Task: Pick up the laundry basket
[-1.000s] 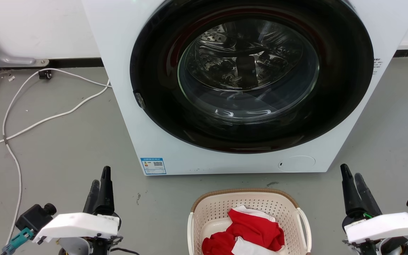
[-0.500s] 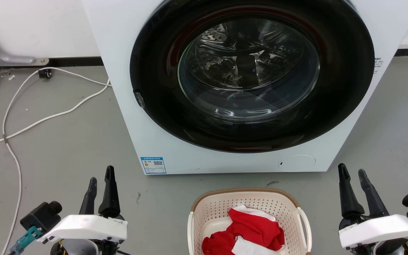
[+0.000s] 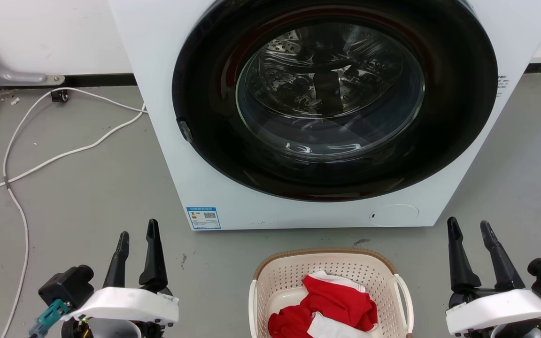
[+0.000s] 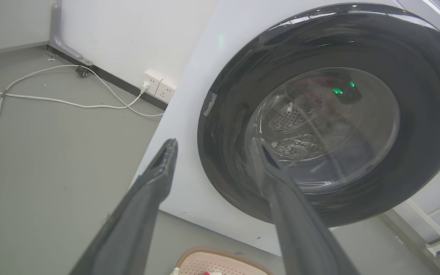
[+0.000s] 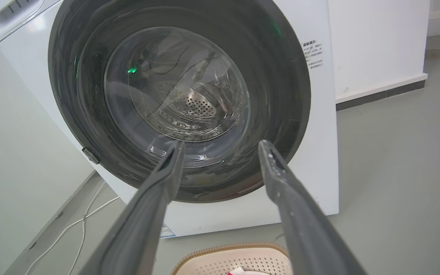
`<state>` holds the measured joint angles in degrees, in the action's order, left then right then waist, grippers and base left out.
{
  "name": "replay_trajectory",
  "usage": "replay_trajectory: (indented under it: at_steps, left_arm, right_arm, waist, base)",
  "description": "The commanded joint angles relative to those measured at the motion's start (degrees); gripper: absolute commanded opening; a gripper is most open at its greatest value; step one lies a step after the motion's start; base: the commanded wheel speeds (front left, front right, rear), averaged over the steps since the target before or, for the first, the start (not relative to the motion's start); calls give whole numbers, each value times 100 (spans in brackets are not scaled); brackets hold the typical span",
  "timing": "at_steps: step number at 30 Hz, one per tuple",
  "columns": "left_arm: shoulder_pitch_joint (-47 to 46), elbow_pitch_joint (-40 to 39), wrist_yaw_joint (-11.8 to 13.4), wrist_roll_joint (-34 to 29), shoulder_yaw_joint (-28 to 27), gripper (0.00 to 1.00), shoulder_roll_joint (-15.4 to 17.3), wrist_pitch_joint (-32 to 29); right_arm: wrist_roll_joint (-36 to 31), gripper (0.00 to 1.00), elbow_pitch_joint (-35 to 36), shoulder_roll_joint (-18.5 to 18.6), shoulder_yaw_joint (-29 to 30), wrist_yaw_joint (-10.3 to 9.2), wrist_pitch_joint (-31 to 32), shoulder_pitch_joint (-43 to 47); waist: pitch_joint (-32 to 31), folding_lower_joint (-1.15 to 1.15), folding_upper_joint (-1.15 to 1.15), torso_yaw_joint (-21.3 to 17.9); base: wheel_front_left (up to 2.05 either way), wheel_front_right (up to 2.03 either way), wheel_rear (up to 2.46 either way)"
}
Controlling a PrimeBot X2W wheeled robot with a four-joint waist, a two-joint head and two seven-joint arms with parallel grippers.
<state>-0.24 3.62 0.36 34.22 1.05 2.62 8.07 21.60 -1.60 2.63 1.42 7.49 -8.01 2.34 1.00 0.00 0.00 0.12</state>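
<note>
Two grippers: what changed over the last second?

Both turned a little. The left gripper [image 3: 137,227] and the right gripper [image 3: 468,221] had their fingers open already; now each pair still stands spread apart, holding nothing.

And the laundry basket [image 3: 277,281]?

Same spot on the grey floor [image 3: 87,197], just in front of the washing machine [image 3: 158,94]. It sits between the two grippers, touched by neither. Red and white clothes [image 3: 341,303] lie inside it.
</note>
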Motion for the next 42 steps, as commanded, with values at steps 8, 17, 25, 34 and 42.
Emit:
replay_trajectory:
  at_steps: [8, 17, 25, 34, 42]
  left_arm:
    - [51, -114, 51, -588, 53, 100, 26, 147]
    - [78, -170, 96, -1133, 121, 100, 27, 272]
    - [120, -190, 132, -1593, 165, 100, 28, 377]
    - [170, -234, 204, -2092, 190, 100, 29, 487]
    - [195, -268, 227, -2528, 249, 100, 31, 569]
  right_arm:
    - [-592, 100, 166, 27, -20, 0, -150, 71]
    - [-1146, 100, 265, 30, -49, 0, -274, 128]
    - [-1628, 100, 332, 32, -61, -1, -377, 195]
    - [-2116, 100, 409, 34, -75, -1, -487, 256]
    - [-2557, 100, 465, 35, -84, -1, -572, 302]
  waist:
    - [6, 0, 0, -10]
    - [17, 0, 0, -11]
    - [2, 0, 0, -16]
    - [-3, 0, 0, -22]
    - [-3, 0, 0, -20]
  base:
    - [0, 0, 0]
    - [0, 0, 0]
    - [0, 0, 0]
    - [0, 0, 0]
    - [0, 0, 0]
